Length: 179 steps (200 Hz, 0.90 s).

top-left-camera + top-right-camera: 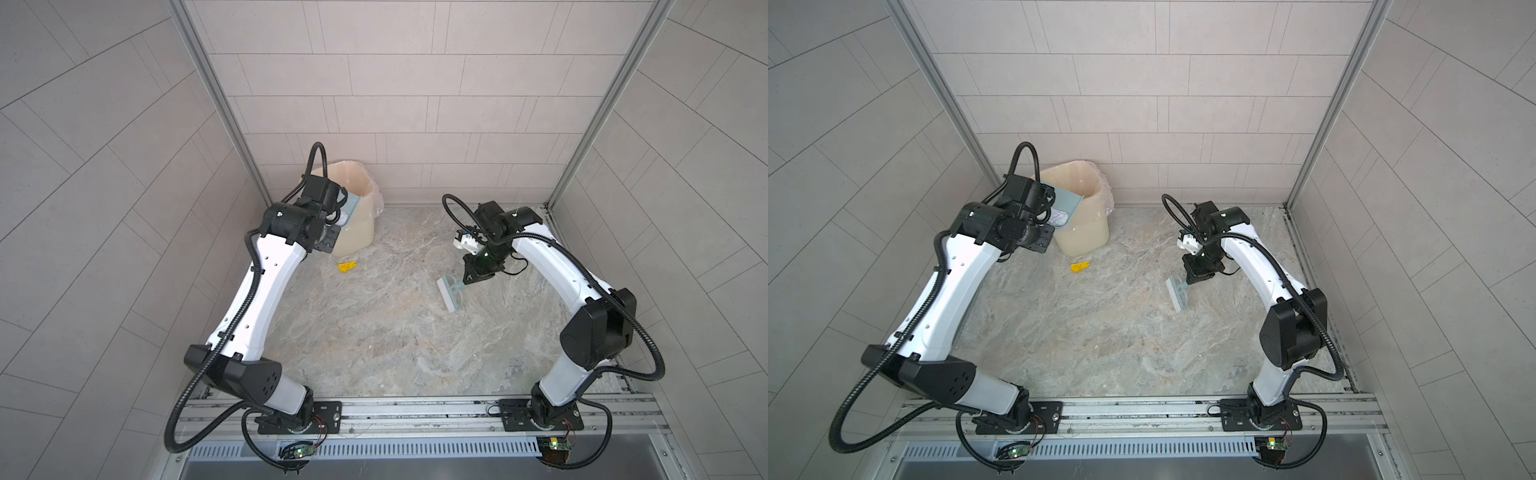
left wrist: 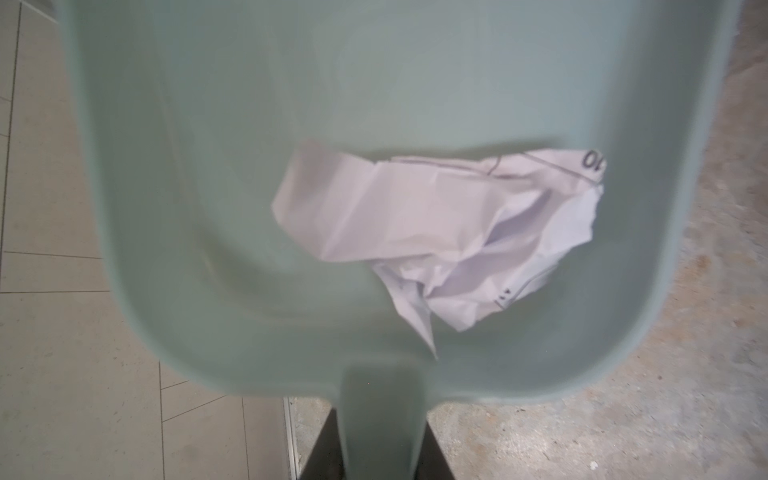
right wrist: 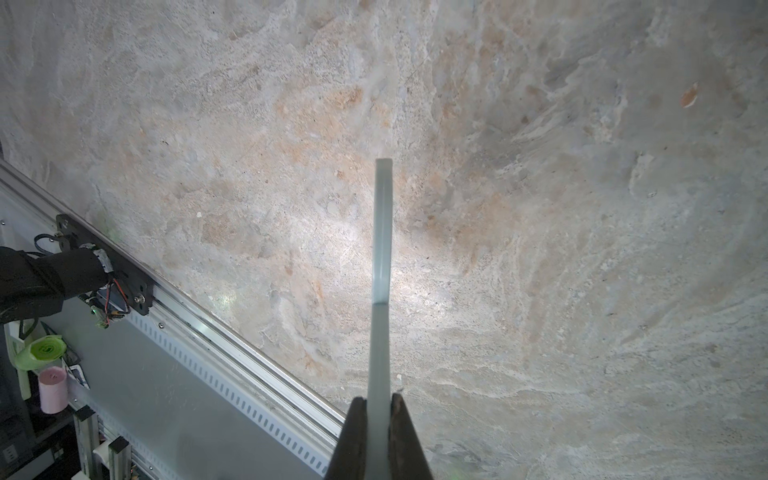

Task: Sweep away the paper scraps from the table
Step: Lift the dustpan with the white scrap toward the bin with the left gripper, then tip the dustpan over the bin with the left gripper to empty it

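The left gripper is clamped narrowly on the handle of the pale blue dustpan, its dark fingers pressing the handle from both sides. The pan is lifted off the table and held tilted at the near rim of the beige lined bin, with its front lip reaching over the bin's opening in both top views. A crumpled white paper wad with dark print lies inside the pan, toward the handle end and well short of the lip. The bin stands in the far left corner, close against the back wall. A yellow paper scrap lies on the table just in front of the bin, apart from it and near the left forearm. On the right half, the right gripper is pinched fully onto the thin handle of the hand brush, whose white bristles face left; whether they touch the surface cannot be told. Between the two arms the marbled surface runs bare from the brush and the scrap down to the front rail, leaving wide room in the middle.
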### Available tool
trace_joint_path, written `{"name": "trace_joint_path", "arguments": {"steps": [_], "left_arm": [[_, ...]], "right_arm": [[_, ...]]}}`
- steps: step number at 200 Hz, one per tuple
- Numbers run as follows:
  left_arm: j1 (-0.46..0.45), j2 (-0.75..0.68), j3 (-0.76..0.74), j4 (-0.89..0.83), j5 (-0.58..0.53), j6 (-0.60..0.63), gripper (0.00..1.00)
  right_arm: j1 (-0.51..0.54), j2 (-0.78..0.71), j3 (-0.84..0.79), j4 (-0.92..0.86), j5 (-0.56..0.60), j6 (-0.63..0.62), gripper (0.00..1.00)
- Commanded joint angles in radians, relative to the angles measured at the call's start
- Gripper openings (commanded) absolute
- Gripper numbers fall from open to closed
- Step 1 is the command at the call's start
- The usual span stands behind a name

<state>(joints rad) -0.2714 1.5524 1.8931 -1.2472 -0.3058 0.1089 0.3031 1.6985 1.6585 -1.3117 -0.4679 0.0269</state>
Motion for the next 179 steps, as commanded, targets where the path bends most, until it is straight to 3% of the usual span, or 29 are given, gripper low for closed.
{"name": "trace_joint_path", "arguments": {"steps": [1,43,104,149,179], "left_arm": [[0.053,0.075,0.106,-0.051,-0.043,0.055,0.0],[0.119,0.211,0.294,-0.025,-0.103,0.087,0.0],[0.114,0.389,0.48,0.002,-0.317,0.228,0.0],[0.07,0.383,0.375,0.227,-0.56,0.482,0.0],[0.024,0.322,0.161,0.568,-0.731,0.798,0.0]], "right_arm": [[-0.009,-0.04,-0.018,-0.017,-0.012,-0.006,0.0],[-0.008,-0.041,-0.035,-0.011,-0.031,0.004,0.0],[-0.008,-0.033,-0.02,-0.023,-0.039,0.017,0.0],[-0.007,-0.017,0.004,-0.032,-0.04,0.021,0.0],[-0.005,-0.012,0.011,-0.031,-0.043,0.026,0.0]]}}
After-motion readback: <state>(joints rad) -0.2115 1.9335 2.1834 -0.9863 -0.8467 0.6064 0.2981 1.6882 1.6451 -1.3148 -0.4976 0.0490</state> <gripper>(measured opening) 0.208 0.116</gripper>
